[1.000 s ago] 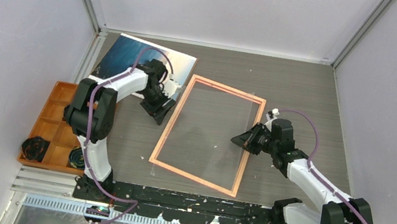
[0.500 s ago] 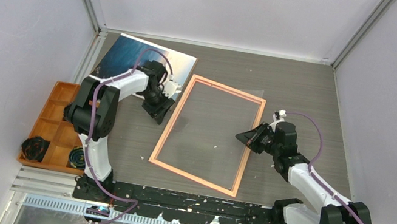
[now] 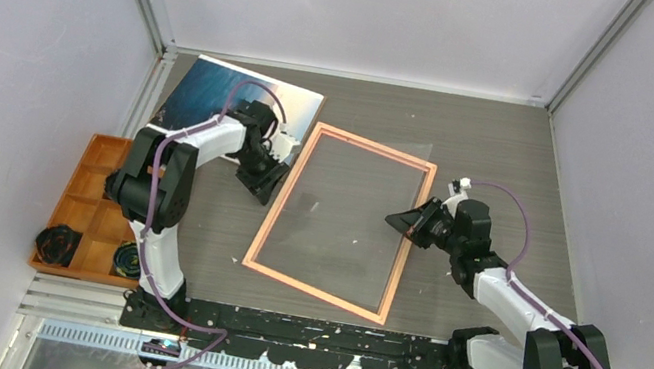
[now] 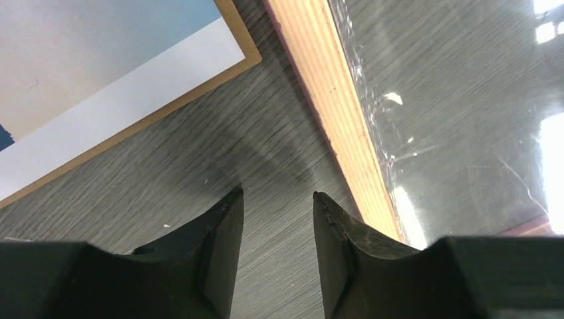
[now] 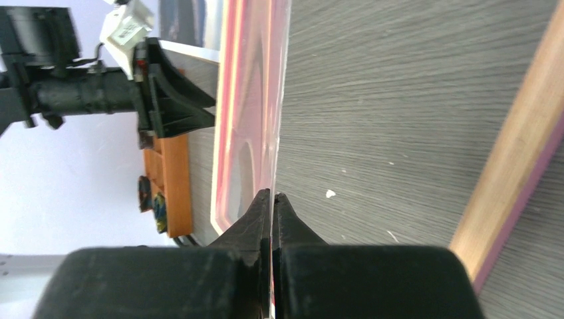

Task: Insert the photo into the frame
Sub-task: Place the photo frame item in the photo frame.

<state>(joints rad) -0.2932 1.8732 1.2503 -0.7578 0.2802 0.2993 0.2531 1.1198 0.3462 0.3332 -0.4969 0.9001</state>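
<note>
Left claw (image 4: pixel 278 193) is shown with its fingers spread and nothing between them, held low over the bare bench (image 3: pixel 512 146). Behind it and to its left, the photo (image 3: pixel 205 94) lies picture side up in the far-left corner. It rests on a brown board (image 4: pixel 133 121), whose edge shows just past the print's white border. To the right, the frame (image 3: pixel 278 206) lies flat with its wood-brown back upward. Further right, a clear pane (image 5: pixel 249 100) is pinched at its right edge by the right claw (image 5: pixel 273 196), whose fingers are pressed together on it near the frame's right rail. The photo is judged to be light, thin and bendy, and easily creased or smudged. As it lies flush on the board, it is probably best slid past the board's edge first, then taken by the corner nearest the left claw.
</note>
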